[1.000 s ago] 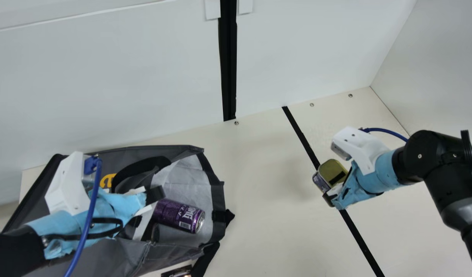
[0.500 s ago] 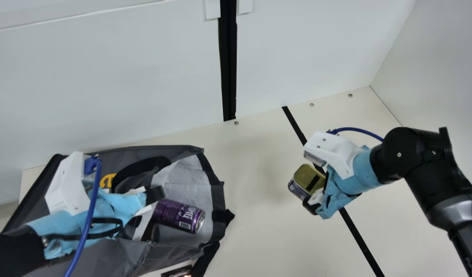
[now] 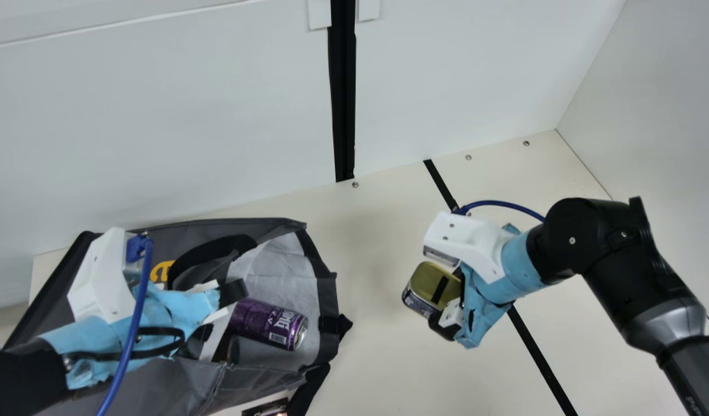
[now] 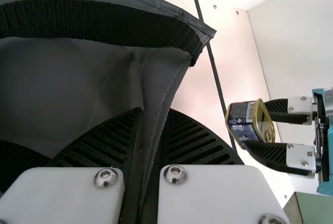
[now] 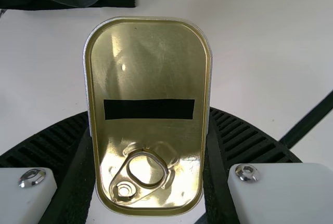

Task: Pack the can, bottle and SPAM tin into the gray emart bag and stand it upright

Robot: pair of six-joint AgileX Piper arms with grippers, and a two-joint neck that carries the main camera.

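Main view: the bag (image 3: 256, 381) lies on its side, open end towards the right arm, with the can (image 3: 267, 323) lying inside near the opening. A dark round end beside the can could be the bottle (image 3: 233, 351), though too little shows to be sure. The right claw (image 3: 438, 306) has the tin (image 3: 432, 289) off to the bag's open side, well apart from it.

Left wrist view: the left claw (image 4: 155, 112) is closed down on the bag's edge, cloth pinched between its 2 fingers; a strap (image 4: 104, 24) hangs close by.

Right wrist view: 2 fingers stand apart by the tin's width, pressed to its long sides. Best to bring it in level, clear of the rim and strap, and release it deep, past the can, while the left claw holds the opening wide.
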